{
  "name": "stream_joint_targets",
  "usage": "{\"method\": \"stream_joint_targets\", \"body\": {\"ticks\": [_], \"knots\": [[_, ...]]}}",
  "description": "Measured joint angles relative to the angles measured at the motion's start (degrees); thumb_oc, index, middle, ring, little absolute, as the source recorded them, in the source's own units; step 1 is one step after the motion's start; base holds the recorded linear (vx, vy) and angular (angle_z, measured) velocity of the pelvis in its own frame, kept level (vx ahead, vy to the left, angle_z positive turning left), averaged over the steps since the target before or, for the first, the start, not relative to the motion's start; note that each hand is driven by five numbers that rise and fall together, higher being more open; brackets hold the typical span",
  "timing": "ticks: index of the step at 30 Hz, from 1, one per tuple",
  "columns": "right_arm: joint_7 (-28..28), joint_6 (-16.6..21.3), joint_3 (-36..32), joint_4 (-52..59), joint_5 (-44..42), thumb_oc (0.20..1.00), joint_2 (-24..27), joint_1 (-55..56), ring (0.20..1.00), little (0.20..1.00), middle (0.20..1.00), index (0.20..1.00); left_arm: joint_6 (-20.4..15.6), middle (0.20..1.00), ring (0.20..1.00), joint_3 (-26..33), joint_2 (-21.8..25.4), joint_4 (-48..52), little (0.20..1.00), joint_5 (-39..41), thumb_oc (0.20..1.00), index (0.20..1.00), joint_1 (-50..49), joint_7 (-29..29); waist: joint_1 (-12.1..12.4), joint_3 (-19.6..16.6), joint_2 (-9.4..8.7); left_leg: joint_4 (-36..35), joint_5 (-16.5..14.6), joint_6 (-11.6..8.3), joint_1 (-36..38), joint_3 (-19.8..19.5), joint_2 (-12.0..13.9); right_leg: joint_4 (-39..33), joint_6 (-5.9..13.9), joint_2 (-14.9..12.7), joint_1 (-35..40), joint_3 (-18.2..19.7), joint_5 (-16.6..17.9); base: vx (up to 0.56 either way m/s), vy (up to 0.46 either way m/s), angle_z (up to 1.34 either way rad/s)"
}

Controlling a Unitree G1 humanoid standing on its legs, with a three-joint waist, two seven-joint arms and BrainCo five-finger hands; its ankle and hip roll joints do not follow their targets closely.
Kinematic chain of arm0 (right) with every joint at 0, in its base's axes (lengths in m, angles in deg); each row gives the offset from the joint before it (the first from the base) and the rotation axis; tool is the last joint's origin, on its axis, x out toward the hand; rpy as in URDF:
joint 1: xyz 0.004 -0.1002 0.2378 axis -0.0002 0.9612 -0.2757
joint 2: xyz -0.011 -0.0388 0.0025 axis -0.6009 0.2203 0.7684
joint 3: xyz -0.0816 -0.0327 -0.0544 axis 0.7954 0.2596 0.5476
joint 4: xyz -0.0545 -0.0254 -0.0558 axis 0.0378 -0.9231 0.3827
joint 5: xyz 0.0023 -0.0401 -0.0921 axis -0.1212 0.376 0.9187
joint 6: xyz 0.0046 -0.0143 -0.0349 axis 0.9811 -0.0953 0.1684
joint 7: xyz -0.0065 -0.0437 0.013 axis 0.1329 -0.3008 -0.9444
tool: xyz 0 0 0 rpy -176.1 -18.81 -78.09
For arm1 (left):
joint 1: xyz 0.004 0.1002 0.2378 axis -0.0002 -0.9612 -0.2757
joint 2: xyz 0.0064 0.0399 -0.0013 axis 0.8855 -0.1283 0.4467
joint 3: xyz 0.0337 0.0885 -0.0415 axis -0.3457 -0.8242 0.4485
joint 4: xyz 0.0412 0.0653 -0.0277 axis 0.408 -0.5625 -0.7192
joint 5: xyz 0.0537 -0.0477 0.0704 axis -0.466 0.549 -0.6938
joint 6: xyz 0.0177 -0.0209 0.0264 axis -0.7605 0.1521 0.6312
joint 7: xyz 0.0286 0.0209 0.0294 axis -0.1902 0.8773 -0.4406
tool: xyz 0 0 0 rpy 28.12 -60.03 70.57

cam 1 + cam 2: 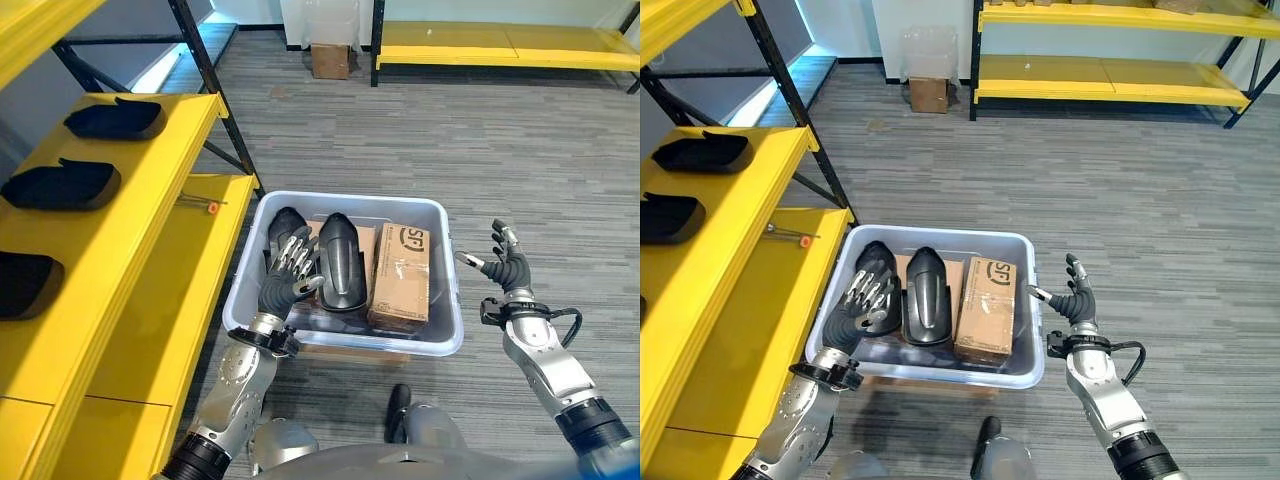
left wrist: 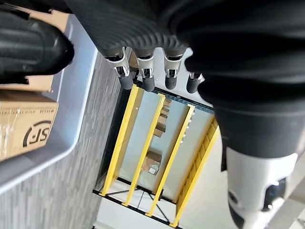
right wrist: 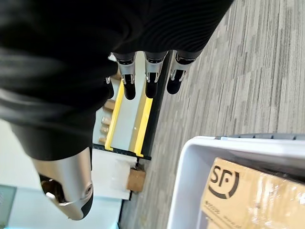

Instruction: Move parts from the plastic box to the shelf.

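A pale grey plastic box [image 1: 447, 300] stands on a brown support beside the yellow shelf [image 1: 160, 170]. In it lie two black moulded parts, one at the left [image 1: 287, 222] and one in the middle [image 1: 338, 262], next to a cardboard carton [image 1: 402, 275]. My left hand [image 1: 287, 278] hovers open over the left part, its fingers [image 2: 145, 78] relaxed and holding nothing. Just right of the box's right wall, my right hand [image 1: 510, 268] is raised open and empty, fingers [image 3: 151, 86] spread. Three black parts [image 1: 115, 120] [image 1: 60, 185] [image 1: 20, 283] rest on the upper shelf board.
A thin tool with an orange tip [image 1: 200, 205] lies on the lower shelf board [image 1: 190, 280]. The shelf's black upright [image 1: 215, 90] stands behind the box. Far back are a small cardboard box [image 1: 330, 60] and another tall yellow rack [image 1: 500, 45]. Grey carpet stretches to the right.
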Motion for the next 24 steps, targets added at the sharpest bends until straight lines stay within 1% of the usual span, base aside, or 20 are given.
{"method": "stream_joint_targets", "body": {"ticks": [1,2,4,6,7,8,9,12,14,17,18,20,24], "knots": [[0.1,0.0,0.6,0.0,0.0,1.0,-0.2,0.0,1.0,1.0,1.0,1.0,0.0,1.0,1.0,0.0,0.2,0.0,1.0,0.0,1.0,1.0,0.4,-0.7,0.7,0.3,-0.42,0.0,-0.7,-0.34,-0.2,0.0,-0.4,0.1,0.37,-0.4,-0.5,0.2,0.2,0.01,0.065,0.08],[0.1,0.1,0.6,0.0,0.0,1.0,-0.5,-0.3,1.0,1.0,1.0,1.0,0.0,1.0,1.0,0.0,0.4,0.0,1.0,-0.1,1.0,1.0,0.6,-1.1,1.0,0.8,-0.97,-0.2,-1.2,-0.11,-0.4,0.0,-1.0,0.3,0.7,-1.1,-0.8,0.2,0.5,-0.02,0.05,0.05],[0.2,0.6,0.5,0.0,0.1,1.0,-0.6,-1.3,1.0,1.0,1.0,1.0,0.0,1.0,1.0,0.0,0.5,0.0,1.0,-0.2,1.0,1.0,0.4,-2.1,1.1,1.1,-0.88,-1.2,-3.0,0.0,-0.4,0.2,-1.8,0.5,1.36,-1.6,-1.4,0.0,0.9,-0.07,0.06,0.09],[1.0,2.1,0.5,0.1,0.2,1.0,-0.5,-3.6,1.0,1.0,1.0,1.0,-0.1,1.0,1.0,-0.1,1.3,0.1,1.0,-0.9,1.0,1.0,1.1,-2.5,1.5,1.6,-0.66,-1.7,-5.0,0.4,-1.9,0.2,-2.8,1.3,2.03,-2.8,-3.6,0.1,1.5,-0.13,0.084,0.08],[1.5,2.5,0.5,0.1,0.5,1.0,-0.6,-6.1,1.0,1.0,1.0,1.0,-0.2,1.0,1.0,-0.1,2.0,0.4,1.0,-1.1,1.0,1.0,2.3,-3.6,1.8,3.3,-0.62,-1.7,-5.9,0.73,-3.3,0.2,-3.8,1.8,2.3,-3.9,-5.2,0.2,2.4,-0.15,0.064,0.14],[1.9,2.7,0.5,0.1,1.1,1.0,-0.5,-7.8,1.0,1.0,1.0,1.0,-0.2,1.0,1.0,-0.2,2.7,0.7,1.0,-1.1,1.0,1.0,3.2,-4.3,1.7,4.2,-0.55,-1.7,-6.5,0.67,-4.4,0.1,-4.3,1.9,2.51,-4.5,-6.3,0.2,2.9,-0.14,0.04,0.12],[2.3,2.7,0.5,0.1,1.5,1.0,-0.5,-9.4,1.0,1.0,1.0,1.0,-0.2,1.0,1.0,-0.2,3.0,0.8,1.0,-1.1,1.0,1.0,4.2,-4.7,2.1,5.5,-0.41,-1.8,-6.6,0.34,-5.1,-0.1,-5.1,2.0,2.53,-5.2,-7.0,0.3,3.6,-0.16,0.043,0.16],[3.0,2.6,1.5,0.1,2.3,1.0,-0.5,-14.0,1.0,1.0,1.0,1.0,-0.6,1.0,1.0,-0.3,3.3,1.1,1.0,-1.1,1.0,1.0,5.7,-6.5,2.9,8.1,-0.53,-1.0,-6.8,0.86,-8.1,-0.8,-6.4,1.4,3.11,-6.9,-8.9,0.2,4.9,-0.15,0.037,0.14],[3.6,2.6,2.2,0.0,2.4,1.0,-0.6,-17.8,1.0,1.0,1.0,1.0,-1.1,1.0,1.0,-0.3,3.3,1.4,1.0,-1.1,1.0,1.0,7.3,-7.2,3.9,11.1,-0.57,0.1,-6.4,1.29,-10.7,-1.8,-6.6,0.5,2.73,-7.2,-10.2,0.0,6.3,-0.16,0.007,0.11],[3.4,2.4,2.4,-1.1,2.4,1.0,-2.4,-20.2,1.0,1.0,1.0,1.0,-1.2,1.0,1.0,-0.8,3.3,1.5,1.0,-1.1,1.0,1.0,8.8,-8.3,4.6,13.2,-0.53,1.0,-6.2,1.33,-12.3,-2.5,-6.4,0.5,2.02,-7.2,-11.2,-0.3,7.0,-0.15,-0.015,0.07],[3.3,2.3,2.5,-1.2,2.4,1.0,-2.6,-21.2,1.0,1.0,1.0,1.0,-1.4,1.0,1.0,-0.9,3.3,1.5,1.0,-1.1,1.0,1.0,10.2,-8.3,4.7,14.4,-0.54,1.7,-6.2,1.34,-13.5,-3.0,-6.2,0.7,1.91,-7.3,-11.7,-0.8,7.1,-0.15,0.011,0.14],[2.9,1.6,2.7,-3.7,3.2,1.0,-2.6,-22.8,1.0,1.0,1.0,1.0,-1.5,1.0,1.0,-1.4,3.3,1.5,1.0,-1.2,1.0,1.0,12.6,-8.6,5.0,15.1,-0.48,2.8,-5.9,1.29,-15.9,-4.2,-5.8,1.0,1.57,-7.2,-13.1,-1.5,7.4,-0.14,0.02,0.19],[1.7,0.8,3.5,-7.1,4.6,1.0,-2.7,-26.1,1.0,1.0,1.0,1.0,-1.6,1.0,1.0,-1.8,3.4,1.5,1.0,-1.3,1.0,1.0,14.4,-9.7,5.2,15.7,-0.48,3.4,-6.1,1.39,-17.0,-4.2,-5.8,1.8,1.48,-7.5,-14.3,-1.5,7.3,-0.12,0.009,0.01]]}}
